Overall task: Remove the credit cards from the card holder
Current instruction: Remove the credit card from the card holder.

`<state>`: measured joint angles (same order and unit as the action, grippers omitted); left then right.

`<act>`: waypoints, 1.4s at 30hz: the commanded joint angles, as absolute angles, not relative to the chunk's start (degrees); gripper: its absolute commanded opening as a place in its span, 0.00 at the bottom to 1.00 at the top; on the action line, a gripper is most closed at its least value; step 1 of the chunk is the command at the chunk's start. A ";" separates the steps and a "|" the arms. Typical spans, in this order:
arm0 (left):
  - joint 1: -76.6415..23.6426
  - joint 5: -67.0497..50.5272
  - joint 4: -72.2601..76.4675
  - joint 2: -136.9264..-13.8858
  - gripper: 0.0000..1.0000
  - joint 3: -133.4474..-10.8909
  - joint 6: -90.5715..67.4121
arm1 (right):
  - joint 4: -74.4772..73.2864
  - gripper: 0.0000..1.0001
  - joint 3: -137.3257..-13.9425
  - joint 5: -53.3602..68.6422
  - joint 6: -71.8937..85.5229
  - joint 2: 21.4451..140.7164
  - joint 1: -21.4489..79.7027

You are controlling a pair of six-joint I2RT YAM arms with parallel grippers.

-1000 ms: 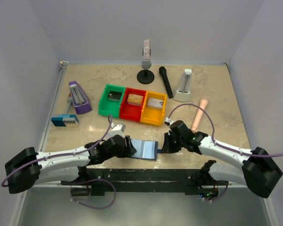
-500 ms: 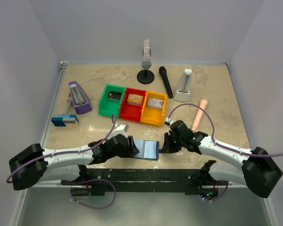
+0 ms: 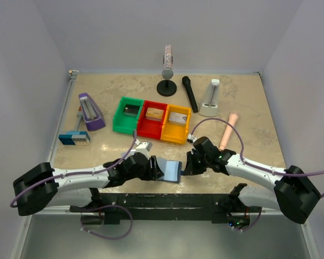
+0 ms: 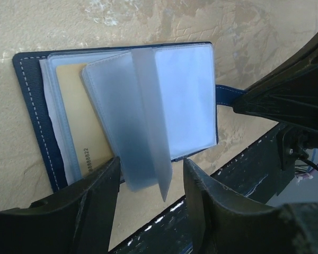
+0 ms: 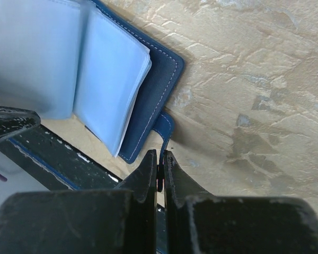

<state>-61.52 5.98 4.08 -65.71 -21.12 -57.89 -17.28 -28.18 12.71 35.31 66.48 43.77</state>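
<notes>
Item: navy bifold card holder, strap pinched in my right hand; left hand wide astride clear sleeves; I'd nip only the yellow-gold card.

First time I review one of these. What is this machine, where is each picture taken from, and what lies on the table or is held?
Two thin robot arms are bolted at the table's near edge, each ending in a two-finger gripper. One picture looks down from above; the other two come from cameras on the wrists. On the marbled beige table lies an open dark navy stitched card holder with clear plastic sleeves; a yellow-gold card shows in one. The right gripper is pinched shut on the holder's blue strap. The left gripper is open, its fingers either side of the sleeves, holding nothing. Further back stand three plastic bins, green, red and yellow, and a black microphone.
</notes>
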 commanded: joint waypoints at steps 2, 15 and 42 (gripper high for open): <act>-61.35 3.17 9.14 -67.41 0.55 -24.26 -55.90 | -17.31 0.00 -30.94 13.80 34.19 66.45 43.86; -61.35 0.71 11.16 -70.22 0.54 -27.15 -54.49 | -18.37 0.00 -30.85 13.54 34.01 65.39 43.95; -53.88 5.45 3.34 -47.36 0.69 -13.27 -57.48 | -17.67 0.00 -29.53 13.45 33.93 65.30 43.94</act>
<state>-54.11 4.86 4.69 -45.54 -13.26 -57.41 -18.81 -29.02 13.02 34.70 64.86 43.77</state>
